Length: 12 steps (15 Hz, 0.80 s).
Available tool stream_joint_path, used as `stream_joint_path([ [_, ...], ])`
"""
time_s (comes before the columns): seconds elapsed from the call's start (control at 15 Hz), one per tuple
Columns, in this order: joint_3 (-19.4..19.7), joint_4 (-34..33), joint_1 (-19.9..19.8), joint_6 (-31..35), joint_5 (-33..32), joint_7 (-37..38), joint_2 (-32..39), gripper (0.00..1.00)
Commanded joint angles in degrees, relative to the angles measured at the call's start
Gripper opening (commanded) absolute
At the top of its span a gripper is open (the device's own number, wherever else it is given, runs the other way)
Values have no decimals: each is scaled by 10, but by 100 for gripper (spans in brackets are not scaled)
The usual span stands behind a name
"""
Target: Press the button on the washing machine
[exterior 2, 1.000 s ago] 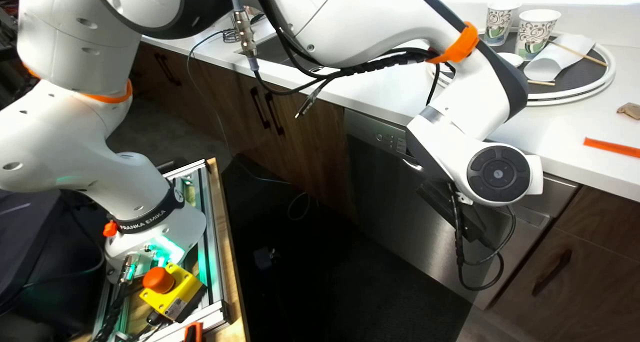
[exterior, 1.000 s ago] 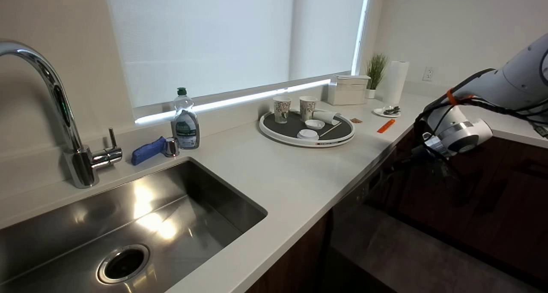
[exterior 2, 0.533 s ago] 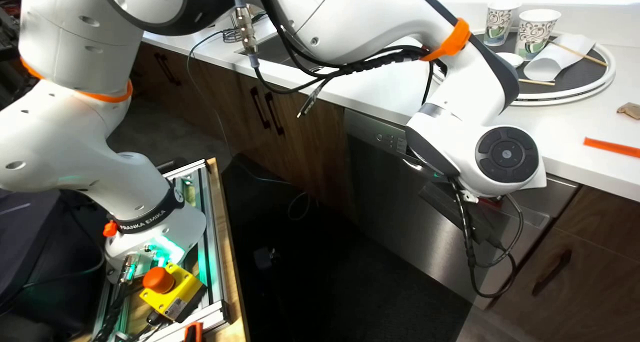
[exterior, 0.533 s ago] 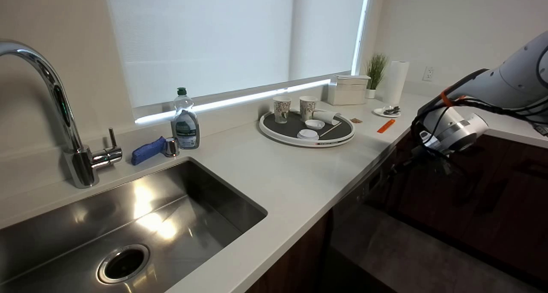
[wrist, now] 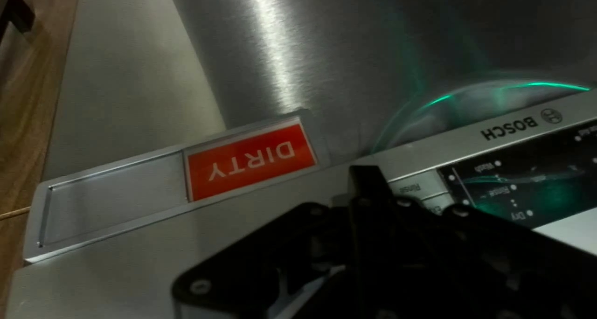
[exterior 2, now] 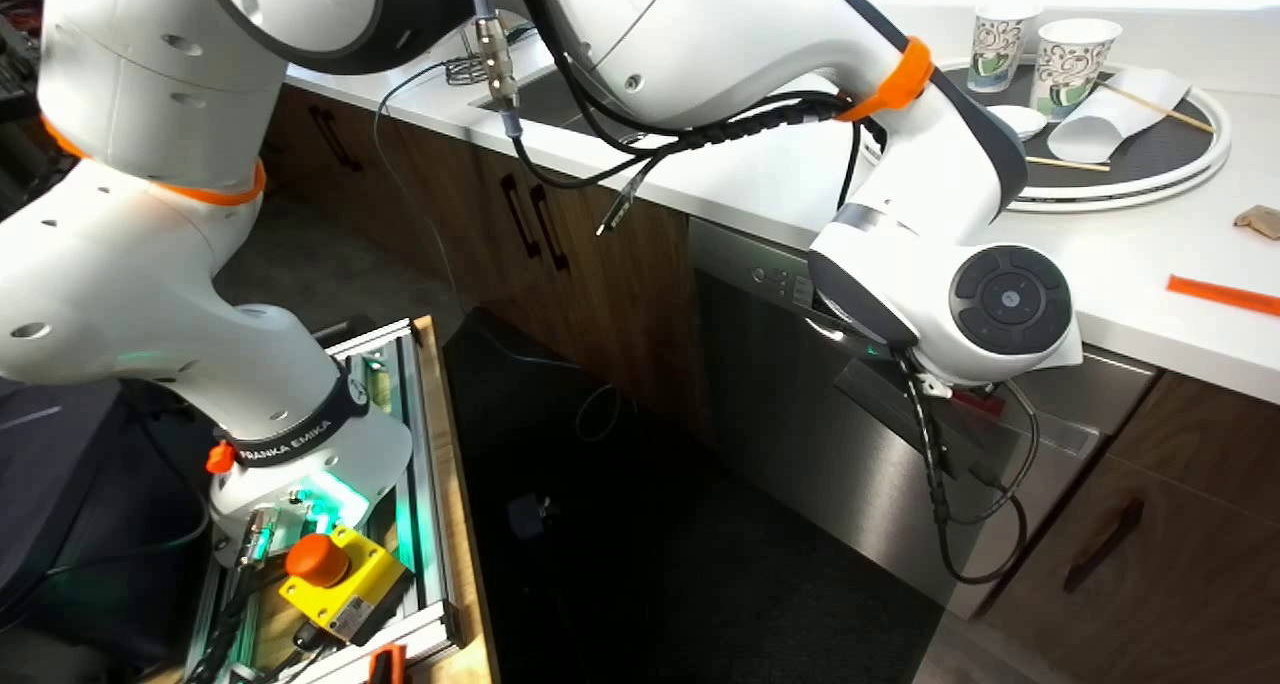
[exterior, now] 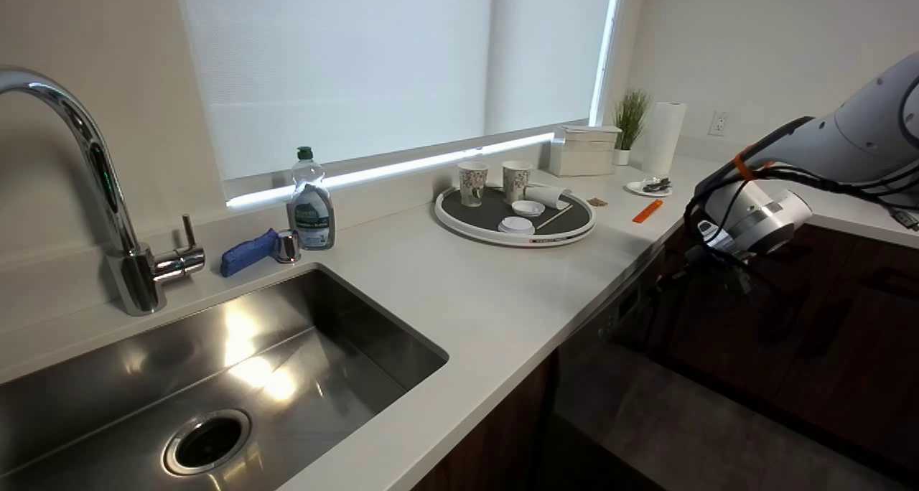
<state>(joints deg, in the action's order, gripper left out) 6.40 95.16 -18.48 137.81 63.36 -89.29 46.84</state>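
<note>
The dishwasher (exterior 2: 780,404) is a built-in appliance with a brushed steel front under the counter; its dark edge also shows in an exterior view (exterior: 599,326). In the wrist view, its steel front (wrist: 336,44) has a control strip with a "Rinse" button (wrist: 415,187), another button partly hidden below it, and a black display (wrist: 536,188). My gripper (wrist: 366,176) is shut and empty, its tips over the strip just left of the "Rinse" button. I cannot tell whether they touch. In an exterior view the gripper (exterior: 664,283) is dark beside the counter edge; in the other the arm's wrist hides the fingertips.
A red "DIRTY" sign (wrist: 252,160) is on the appliance front. The white counter (exterior 2: 1130,264) overhangs above. It bears a round tray (exterior: 459,229) with cups and an orange strip (exterior: 647,211). Loose black cables (exterior 2: 935,484) hang from the wrist.
The arm's wrist has tilted a little, and the forearm has shifted slightly left in both exterior views. The red sign has come into view beneath the wrist.
</note>
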Motion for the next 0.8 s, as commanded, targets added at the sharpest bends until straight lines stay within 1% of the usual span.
stream_joint_path([
  [0.0, -10, -6, -5, 10, -16, 11, 9, 0],
  [0.2, -9, -7, -2, 17, -17, 12, 12, 0],
  [0.73, -16, -12, -12, 23, -3, 5, 15, 0],
])
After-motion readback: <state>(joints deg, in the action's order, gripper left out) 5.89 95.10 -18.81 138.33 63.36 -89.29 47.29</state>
